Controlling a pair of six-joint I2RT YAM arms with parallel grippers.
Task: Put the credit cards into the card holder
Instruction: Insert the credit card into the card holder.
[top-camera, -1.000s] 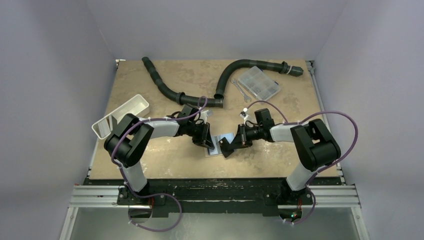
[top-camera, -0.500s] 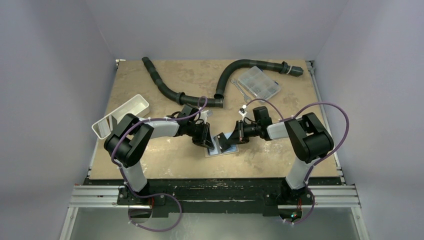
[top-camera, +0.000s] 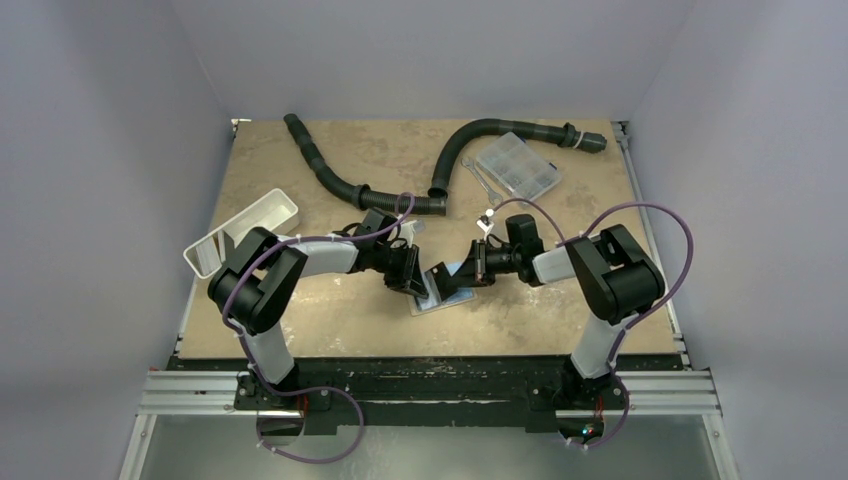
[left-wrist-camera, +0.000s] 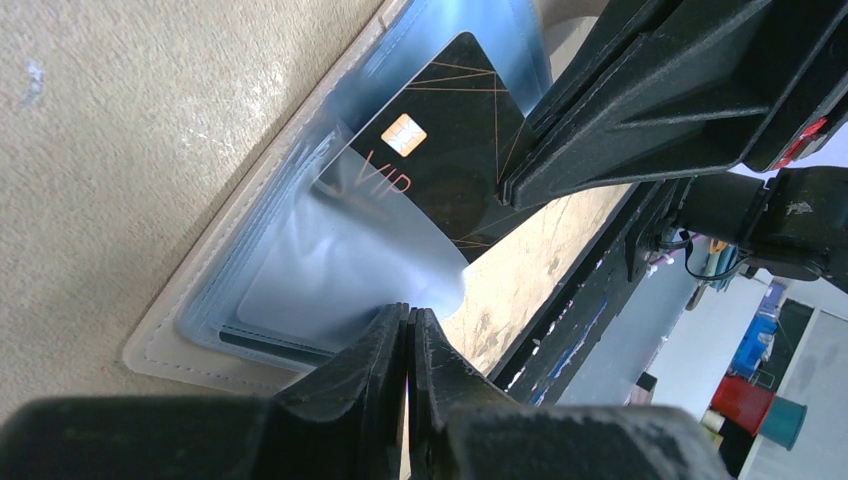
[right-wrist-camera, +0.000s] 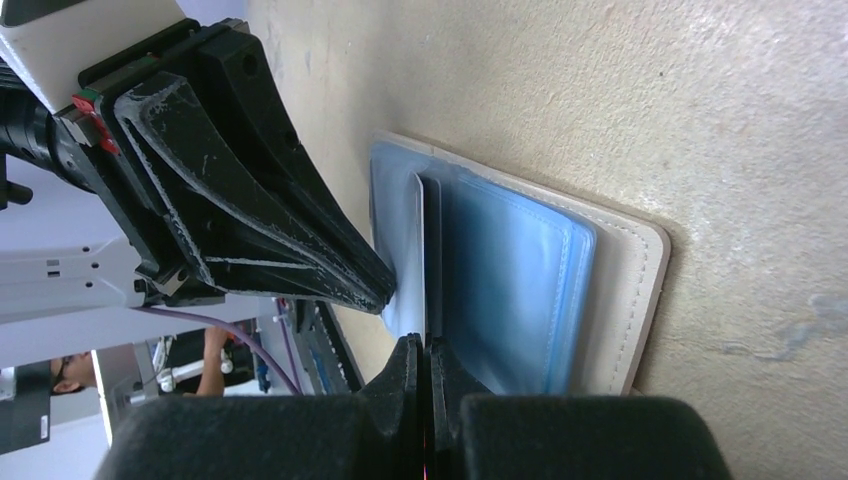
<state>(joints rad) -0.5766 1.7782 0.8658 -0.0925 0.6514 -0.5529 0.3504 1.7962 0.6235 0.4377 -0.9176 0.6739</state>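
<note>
Right tool farther left; glossy card half in frosted sleeve

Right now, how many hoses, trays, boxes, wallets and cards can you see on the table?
Black hoses: 2
White tray: 1
Clear box: 1
Tan wallet: 1
Black card: 1 (any tucked deeper in the wallet are hidden)
Total: 6

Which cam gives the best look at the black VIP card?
Left wrist: the card lies face-on, chip and VIP lettering readable, one end tucked under a clear sleeve of the wallet. Right wrist shows it edge-on, a thin line. In the top view much of it shows between the jaws, but small.
</note>
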